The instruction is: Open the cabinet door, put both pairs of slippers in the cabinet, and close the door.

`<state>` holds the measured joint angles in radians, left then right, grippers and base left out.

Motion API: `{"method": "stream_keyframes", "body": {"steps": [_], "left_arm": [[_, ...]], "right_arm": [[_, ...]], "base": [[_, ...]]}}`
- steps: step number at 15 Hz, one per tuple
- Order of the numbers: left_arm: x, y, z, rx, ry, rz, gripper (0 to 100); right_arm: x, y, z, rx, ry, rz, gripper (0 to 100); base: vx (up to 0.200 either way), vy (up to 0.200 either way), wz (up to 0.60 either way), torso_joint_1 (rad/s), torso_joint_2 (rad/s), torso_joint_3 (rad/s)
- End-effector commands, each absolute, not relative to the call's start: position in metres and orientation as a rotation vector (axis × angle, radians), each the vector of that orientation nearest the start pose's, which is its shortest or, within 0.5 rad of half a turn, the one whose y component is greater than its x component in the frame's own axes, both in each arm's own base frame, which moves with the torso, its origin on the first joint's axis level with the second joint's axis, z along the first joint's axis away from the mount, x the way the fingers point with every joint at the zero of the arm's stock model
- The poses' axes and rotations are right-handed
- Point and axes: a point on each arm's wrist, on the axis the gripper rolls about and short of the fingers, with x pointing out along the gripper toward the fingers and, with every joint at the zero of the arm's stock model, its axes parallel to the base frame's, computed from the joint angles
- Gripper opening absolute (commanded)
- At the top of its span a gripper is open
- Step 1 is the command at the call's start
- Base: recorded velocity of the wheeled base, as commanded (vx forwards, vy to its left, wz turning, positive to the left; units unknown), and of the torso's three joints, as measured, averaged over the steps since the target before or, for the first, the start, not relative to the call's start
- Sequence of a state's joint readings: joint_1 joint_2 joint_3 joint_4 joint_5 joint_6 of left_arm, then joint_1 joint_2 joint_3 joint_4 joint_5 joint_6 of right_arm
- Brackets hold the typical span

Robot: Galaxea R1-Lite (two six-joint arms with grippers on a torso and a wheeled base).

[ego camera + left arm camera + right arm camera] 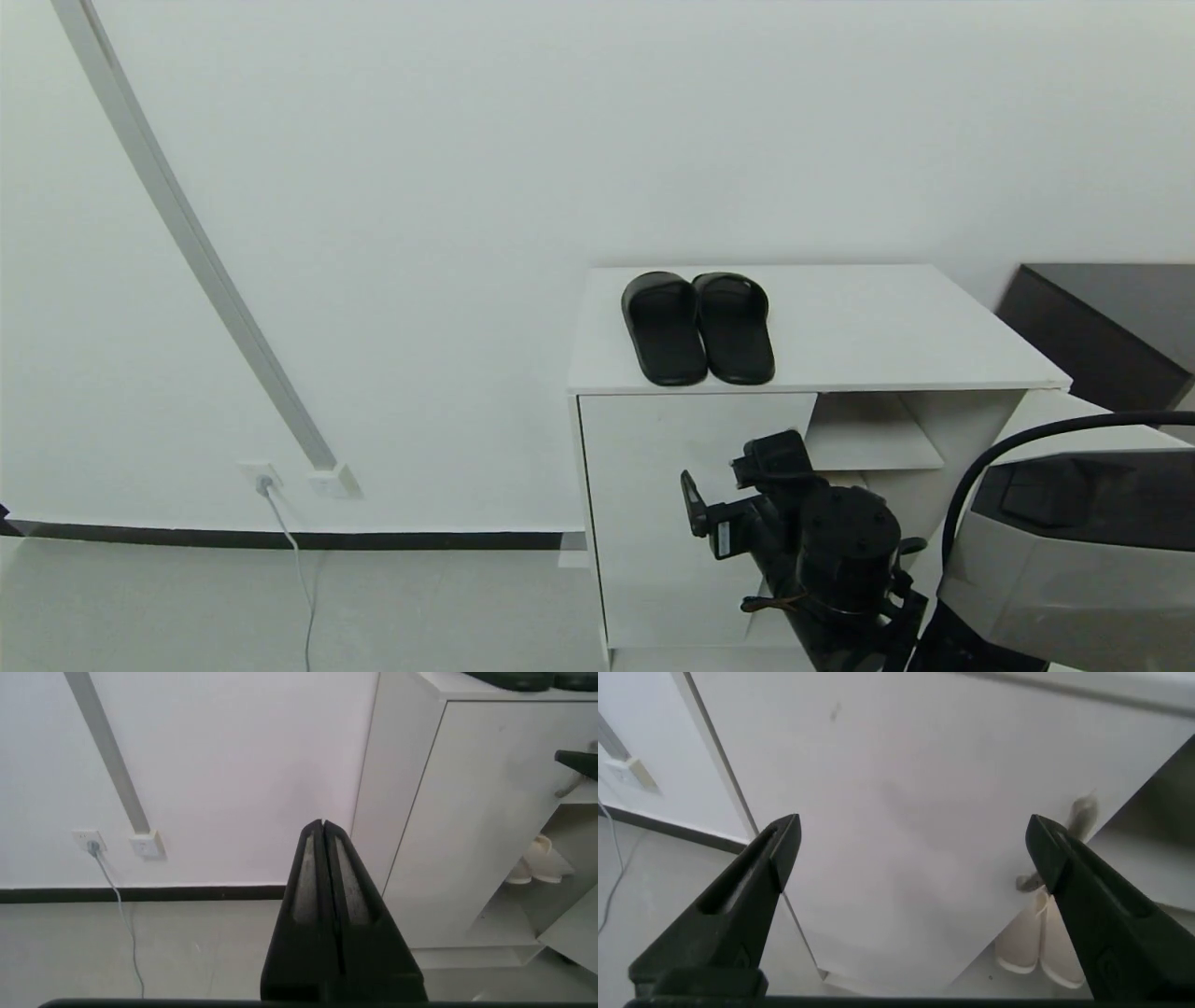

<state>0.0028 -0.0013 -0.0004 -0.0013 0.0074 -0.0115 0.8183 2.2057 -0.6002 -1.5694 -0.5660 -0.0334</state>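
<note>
left gripper [322,831] is recorded nearest, out to the left of the cabinet [868,327] and low, above the floor [187,952]. its jaws are pressed fully together, and nothing is held between them.

right gripper [913,826] is held just in front of the cabinet's left door [644,485], apart from it. its jaws are spread wide, and nothing is gripped.

the left door is seen shut, flat and white. the right half of the cabinet is seen open, with a shelf [873,439] exposed inside.

white slippers [1041,943] are noted low inside the open right half, side by side and touching, just past the edge of the left door.

black slippers [698,327] are placed on the cabinet top, towards its left side, lying flat, side by side and touching, heels towards the near edge.

a dark piece of furniture [1111,327] is seen right of the cabinet, against the wall [467,187].

on the far wall, left of the cabinet, a socket [261,471] is noted low down, with a cable [299,560] hung from it to the floor. a grey strip [187,233] is run up the wall from a second box beside the socket.
</note>
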Motion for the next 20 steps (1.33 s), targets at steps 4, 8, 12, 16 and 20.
{"method": "stream_keyframes", "body": {"steps": [4,8,12,16,20], "left_arm": [[-0.023,0.0,0.076,-0.012,-0.002,0.011,0],[-0.023,0.0,0.076,-0.012,-0.002,0.011,0],[-0.023,0.0,0.076,-0.009,-0.002,0.009,0],[-0.023,0.0,0.076,-0.006,-0.003,0.008,0],[-0.023,0.0,0.076,-0.006,-0.003,0.008,0]], "right_arm": [[0.243,0.246,0.062,-0.055,0.022,0.261,100],[0.242,0.245,0.06,-0.066,0.028,0.263,100],[0.243,0.247,0.073,-0.071,-0.011,0.264,100],[0.258,0.257,0.121,-0.005,0.076,0.245,100],[0.269,0.263,0.172,0.06,0.153,0.175,100]], "base": [[0.0,0.0,0.0,0.262,-0.58,-0.327],[0.0,0.0,0.0,0.19,-0.41,-0.226],[0.0,0.0,0.0,0.065,-0.13,-0.074],[0.0,0.0,0.0,0.0,0.0,0.0],[0.0,0.0,0.0,0.0,0.0,0.0]]}}
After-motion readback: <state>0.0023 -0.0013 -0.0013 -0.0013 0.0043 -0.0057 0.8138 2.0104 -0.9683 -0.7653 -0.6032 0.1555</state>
